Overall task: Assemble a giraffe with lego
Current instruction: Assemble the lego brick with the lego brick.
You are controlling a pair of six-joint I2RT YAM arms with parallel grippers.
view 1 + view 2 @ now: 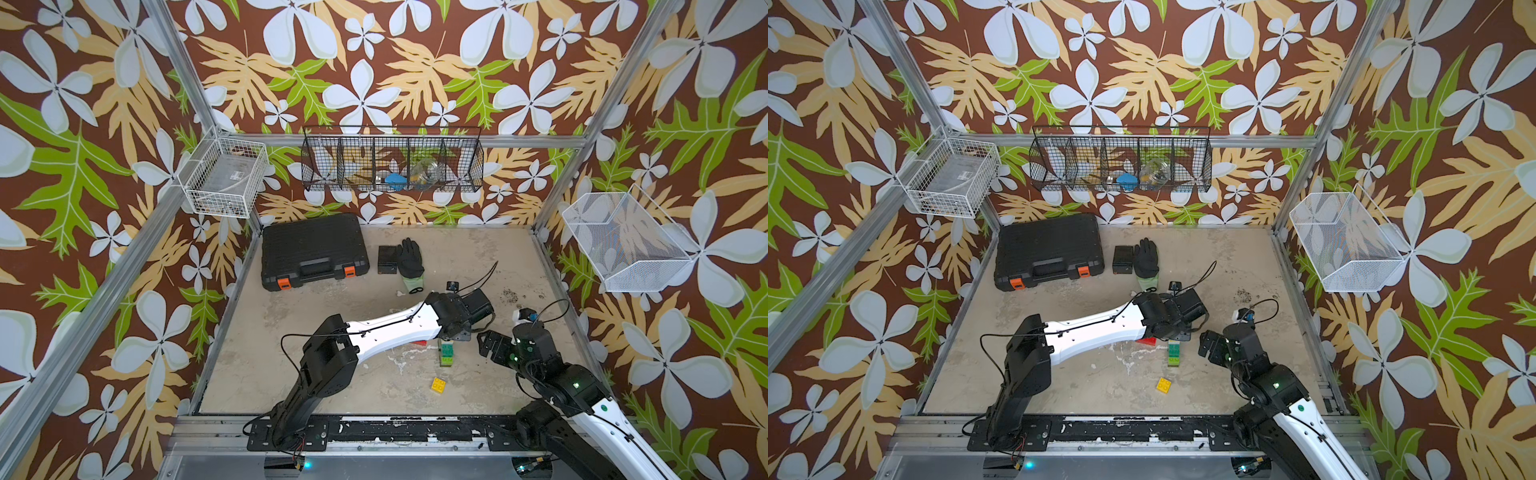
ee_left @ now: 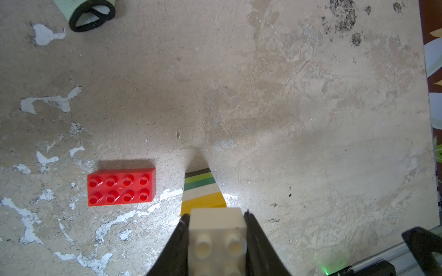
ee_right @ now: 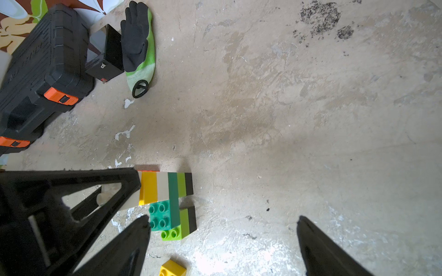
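Note:
The giraffe (image 1: 446,353) (image 1: 1174,353) stands upright near the table's middle: black and lime legs, dark green body (image 3: 160,215), and a neck of white, yellow and white bricks. My left gripper (image 2: 216,213) comes down from above and is shut on the top white brick (image 2: 218,229). My right gripper (image 3: 222,218) is open and empty, just right of the giraffe, with one finger (image 3: 141,229) close to the green body. A red brick (image 2: 121,186) (image 1: 1147,340) lies beside the giraffe, partly under the left arm. A loose yellow brick (image 1: 438,385) (image 3: 172,268) lies nearer the front edge.
A black tool case (image 1: 313,251) sits at the back left, with a small black box (image 1: 387,259) and a black-and-green glove (image 1: 410,262) beside it. Wire baskets (image 1: 392,160) hang on the walls. A metal rail (image 1: 374,432) runs along the front.

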